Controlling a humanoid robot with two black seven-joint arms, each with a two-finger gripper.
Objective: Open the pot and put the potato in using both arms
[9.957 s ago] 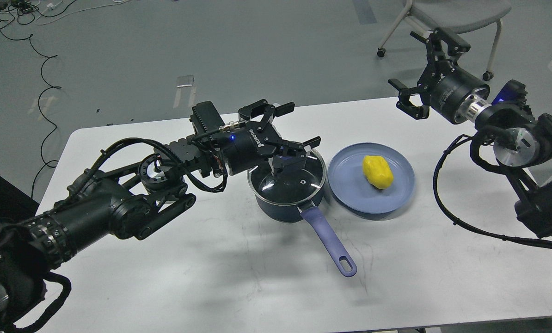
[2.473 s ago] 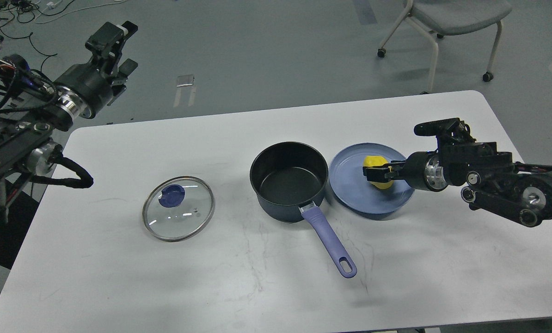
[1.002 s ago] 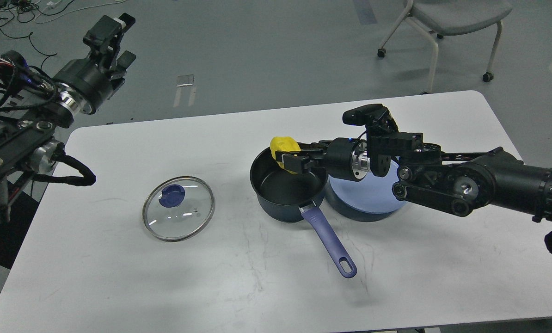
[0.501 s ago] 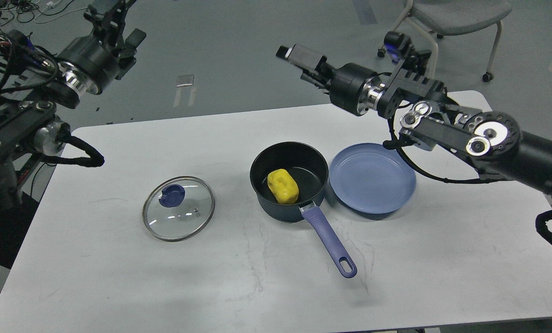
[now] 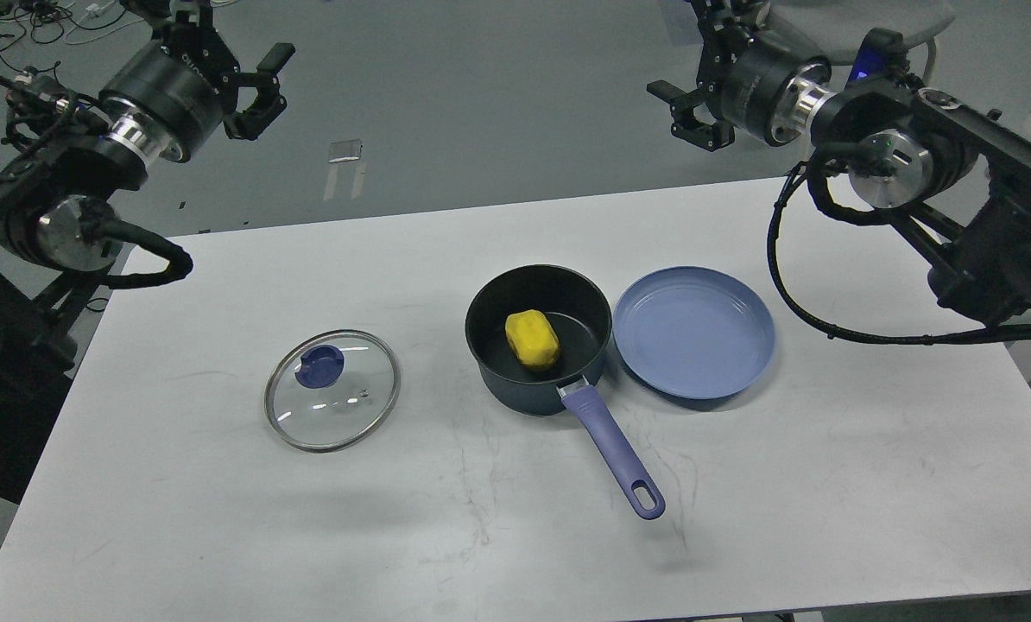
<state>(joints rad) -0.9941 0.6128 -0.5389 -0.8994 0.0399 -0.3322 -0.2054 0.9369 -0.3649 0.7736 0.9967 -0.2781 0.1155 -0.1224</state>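
The potato [image 5: 532,340] is found lying on the black floor of the pot [image 5: 538,339], which stands uncovered near the middle of the worktop [image 5: 222,518], its handle pointing toward the near edge. The glass lid [image 5: 332,402] lies flat to the pot's left, well apart, so the opening is unobstructed. The blue plate [image 5: 693,343] just beside the pot is bare. The left hand [image 5: 252,73] and right hand [image 5: 697,108] are both held spread and empty, raised beyond the worktop's far edge. The task is judged complete.
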